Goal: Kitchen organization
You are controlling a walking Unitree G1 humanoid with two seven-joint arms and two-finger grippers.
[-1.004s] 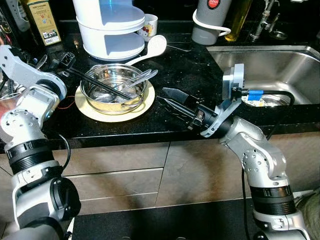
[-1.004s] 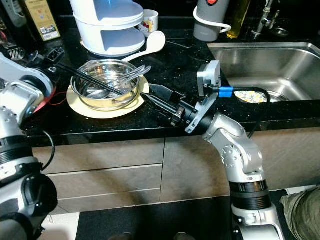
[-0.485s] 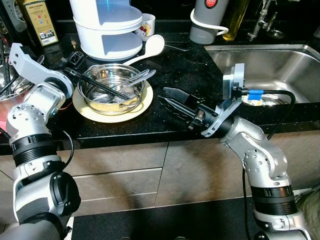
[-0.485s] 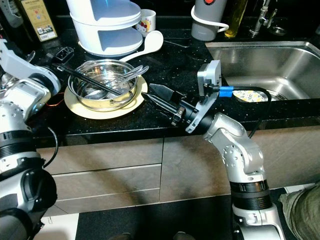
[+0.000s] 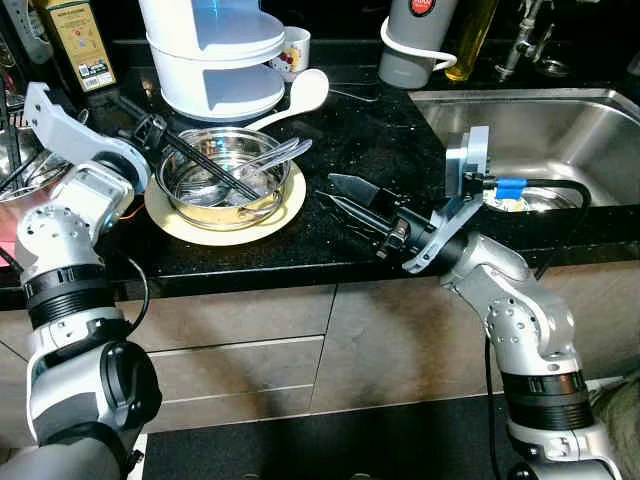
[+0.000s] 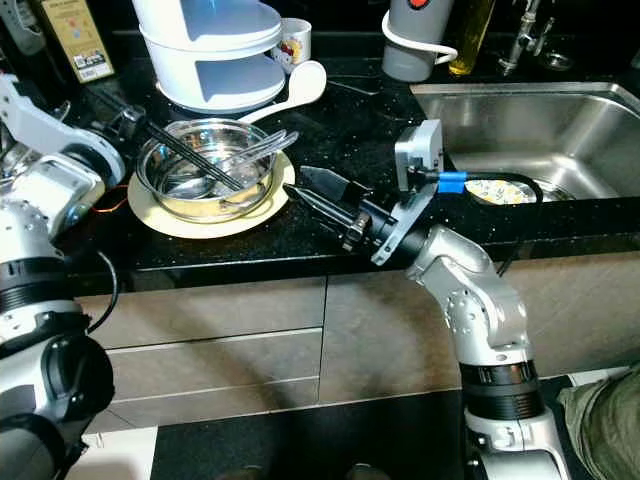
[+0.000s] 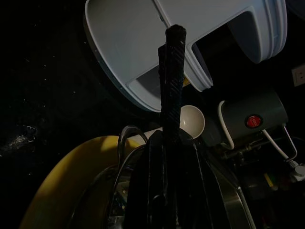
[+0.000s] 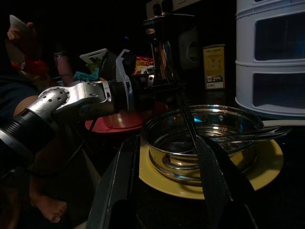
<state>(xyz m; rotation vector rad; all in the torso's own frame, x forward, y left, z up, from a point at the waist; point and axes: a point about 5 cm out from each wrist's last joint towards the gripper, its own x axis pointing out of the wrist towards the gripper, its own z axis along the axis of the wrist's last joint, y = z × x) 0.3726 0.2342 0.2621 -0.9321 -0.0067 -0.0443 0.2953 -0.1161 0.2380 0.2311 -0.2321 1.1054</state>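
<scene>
We see the steel bowl [image 5: 227, 178] with spoons [image 5: 268, 156] on the yellow plate [image 5: 225, 222], on the black counter [image 5: 370, 130]. Left gripper [image 5: 215, 170] reaches into the bowl with black chopsticks, fingers pressed together, gripping them. Right gripper [image 5: 338, 195] hovers just beside the plate, fingers spread apart, empty.
</scene>
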